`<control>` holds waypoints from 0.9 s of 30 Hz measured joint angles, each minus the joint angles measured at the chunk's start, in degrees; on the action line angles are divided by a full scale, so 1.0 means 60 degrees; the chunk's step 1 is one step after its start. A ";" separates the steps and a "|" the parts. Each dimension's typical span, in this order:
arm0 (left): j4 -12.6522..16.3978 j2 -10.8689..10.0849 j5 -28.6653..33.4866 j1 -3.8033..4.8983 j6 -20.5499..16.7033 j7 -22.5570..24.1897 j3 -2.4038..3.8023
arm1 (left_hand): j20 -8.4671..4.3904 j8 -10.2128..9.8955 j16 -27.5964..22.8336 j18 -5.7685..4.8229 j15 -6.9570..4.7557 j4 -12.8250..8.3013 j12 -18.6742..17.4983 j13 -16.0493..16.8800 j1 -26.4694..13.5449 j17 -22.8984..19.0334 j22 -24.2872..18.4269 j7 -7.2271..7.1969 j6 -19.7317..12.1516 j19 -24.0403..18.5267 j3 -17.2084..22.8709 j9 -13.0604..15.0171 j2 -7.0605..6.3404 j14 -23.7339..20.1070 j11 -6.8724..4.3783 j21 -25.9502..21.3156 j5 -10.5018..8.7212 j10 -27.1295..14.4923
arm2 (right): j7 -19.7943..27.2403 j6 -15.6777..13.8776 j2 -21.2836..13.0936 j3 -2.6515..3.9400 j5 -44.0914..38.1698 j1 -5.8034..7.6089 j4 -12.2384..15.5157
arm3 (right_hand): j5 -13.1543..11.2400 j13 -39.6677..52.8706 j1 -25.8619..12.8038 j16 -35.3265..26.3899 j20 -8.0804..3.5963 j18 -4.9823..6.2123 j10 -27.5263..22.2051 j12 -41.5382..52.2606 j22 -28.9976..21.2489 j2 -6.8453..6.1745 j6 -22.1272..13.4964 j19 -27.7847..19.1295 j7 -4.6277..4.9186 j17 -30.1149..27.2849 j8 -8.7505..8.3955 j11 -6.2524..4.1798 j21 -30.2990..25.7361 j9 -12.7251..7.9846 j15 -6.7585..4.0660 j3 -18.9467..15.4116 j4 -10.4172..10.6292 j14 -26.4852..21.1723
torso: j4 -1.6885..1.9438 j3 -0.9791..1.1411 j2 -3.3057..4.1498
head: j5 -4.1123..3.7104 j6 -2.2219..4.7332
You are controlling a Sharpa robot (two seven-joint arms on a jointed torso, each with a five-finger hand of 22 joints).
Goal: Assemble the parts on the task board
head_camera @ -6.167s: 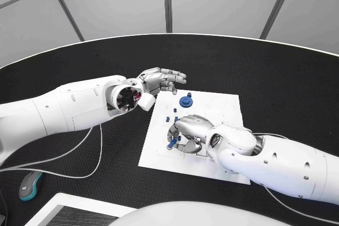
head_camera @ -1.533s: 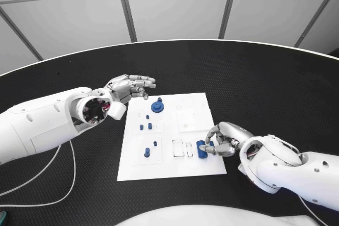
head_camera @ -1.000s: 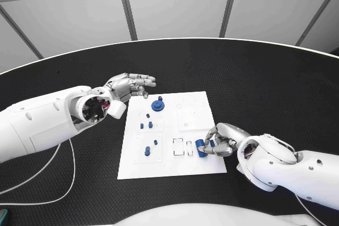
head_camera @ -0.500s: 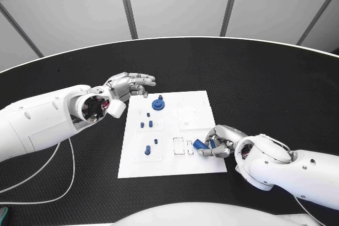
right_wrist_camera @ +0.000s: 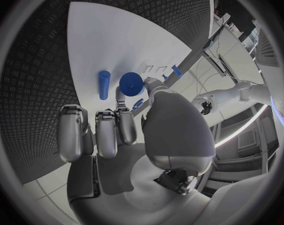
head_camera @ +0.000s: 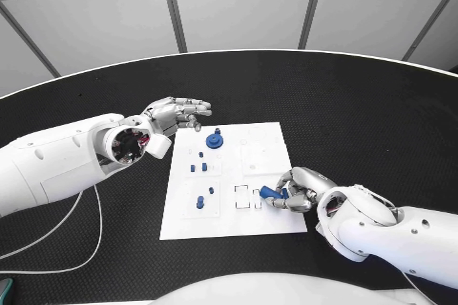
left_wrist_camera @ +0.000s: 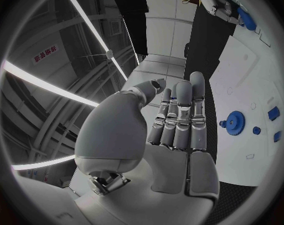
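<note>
Nearest the robot, the right hand (head_camera: 298, 190) pinched a small blue part (head_camera: 272, 194) between thumb and fingertips, over the near right area of the white task board (head_camera: 239, 222), by its rectangular slots. The right wrist view showed that part's round blue end (right_wrist_camera: 132, 83) and a blue peg (right_wrist_camera: 104, 84) lying beside it. Farther off, a blue gear (head_camera: 215, 141) sat on the board. Beyond its far left corner the left hand (head_camera: 175, 116) hovered empty, fingers straight and side by side.

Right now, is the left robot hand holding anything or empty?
Empty. The left robot hand hovers open beside the board, fingers straight, nothing in the palm.
</note>
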 measured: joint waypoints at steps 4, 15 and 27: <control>-0.0011 0.0009 0.0000 0.0000 -0.0005 0.0009 0.0000 | 0.0000 0.0000 0.0000 -0.0001 0.0000 0.0000 0.0000 0.0000 0.0000 0.0000 -0.0009 0.0000 0.0000 0.0000 0.0000 0.0000 0.0000 0.0000 0.0026 0.0000 0.0000 -0.0026 | 0.0174 -0.0402 -0.0155 0.0002 0.0000 -0.0002 0.0241 | 0.0201 0.0000 0.0047 0.0029 0.0000 -0.0001 -0.0012 0.0127 0.0000 0.0047 0.0036 0.0000 -0.0037 0.0000 0.0058 -0.0039 0.0111 0.0054 -0.0078 0.0086 0.0020 0.0008 | -0.0002 0.0000 -0.0005 | 0.0004 0.0024; -0.0101 0.0125 0.0000 -0.0002 0.0004 0.0035 0.0000 | 0.0000 0.0000 0.0000 -0.0001 0.0000 0.0000 0.0045 -0.0001 0.0000 0.0001 -0.0008 0.0000 0.0000 0.0000 0.0000 0.0001 0.0000 0.0000 0.0035 -0.0043 0.0000 -0.0035 | 0.0347 -0.0752 -0.0167 0.0025 -0.0001 0.0006 0.0743 | 0.0436 0.0008 0.0146 0.0071 -0.0070 -0.0116 0.0013 0.0221 0.0000 0.0125 0.0108 0.0000 0.0030 0.0007 0.0113 -0.0150 0.0203 0.0118 -0.0151 0.0250 0.0012 0.0015 | 0.0003 -0.0018 -0.0014 | -0.0008 0.0084; -0.0115 0.0180 0.0000 0.0000 -0.0011 0.0026 0.0000 | 0.0000 0.0000 0.0000 0.0000 0.0000 0.0000 0.0045 -0.0001 0.0000 0.0001 -0.0007 0.0000 0.0000 0.0000 0.0000 0.0001 0.0000 0.0000 0.0035 -0.0043 0.0000 -0.0035 | 0.0065 -0.0185 0.0824 0.0041 0.0000 0.0011 -0.0156 | 0.0358 0.0006 -0.0318 0.0071 -0.0137 -0.0115 -0.0005 0.0268 -0.0001 0.0278 0.0210 -0.0001 0.0131 0.0006 0.0264 -0.0241 0.0242 0.0118 -0.0220 0.0276 0.0039 0.0015 | 0.0055 -0.0049 0.0020 | 0.0023 0.0134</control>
